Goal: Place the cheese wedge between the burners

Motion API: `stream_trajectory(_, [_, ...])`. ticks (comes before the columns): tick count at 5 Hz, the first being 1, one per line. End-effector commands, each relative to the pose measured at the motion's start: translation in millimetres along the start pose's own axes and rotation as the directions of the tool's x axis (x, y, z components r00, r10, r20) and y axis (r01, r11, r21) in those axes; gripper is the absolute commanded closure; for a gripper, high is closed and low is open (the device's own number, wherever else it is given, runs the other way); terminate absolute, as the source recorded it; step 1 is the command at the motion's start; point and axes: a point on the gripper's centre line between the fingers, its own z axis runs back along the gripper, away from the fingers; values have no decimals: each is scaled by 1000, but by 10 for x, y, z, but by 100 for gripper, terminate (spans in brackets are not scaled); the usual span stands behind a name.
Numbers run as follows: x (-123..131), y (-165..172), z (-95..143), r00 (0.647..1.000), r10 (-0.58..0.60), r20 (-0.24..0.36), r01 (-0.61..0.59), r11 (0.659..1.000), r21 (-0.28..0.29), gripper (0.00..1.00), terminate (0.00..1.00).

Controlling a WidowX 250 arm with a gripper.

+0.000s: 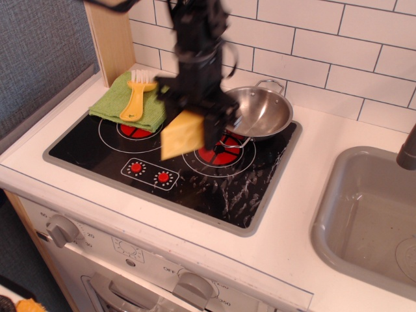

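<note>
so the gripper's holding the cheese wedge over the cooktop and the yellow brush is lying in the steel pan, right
Not quite: in the observation.image view the yellow brush lies on the green cloth, not in the steel pan, which is empty. The gripper does hold the cheese wedge over the cooktop.

A cooktop sits in the counter, with a sink to its right. Two burners lie side by side on it, two knob dots in front. A cloth covers the left burner's back edge, a brush on it. A pan sits behind the right burner. The pincer holds the cheese wedge above the gap between the burners.
</note>
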Motion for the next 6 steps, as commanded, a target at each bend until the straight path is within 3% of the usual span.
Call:
stream_trajectory(1, [-192,93,-148,983,182,27,-182,983,-4,100,0])
stream_trajectory(2, [-58,85,-248,978,198,71,-198,980,-7,100,0])
stream_trajectory(3, [101,81,-193,979,165,121,-167,986,8,100,0])
stream_trajectory(4, [175,115,-172,985,113,131,-118,993,31,100,0])
stream_trajectory(5, [100,155,-255,988,117,101,-120,993,16,100,0])
stream_trajectory(6, [89,144,-223,988,114,105,-115,993,5,0,0])
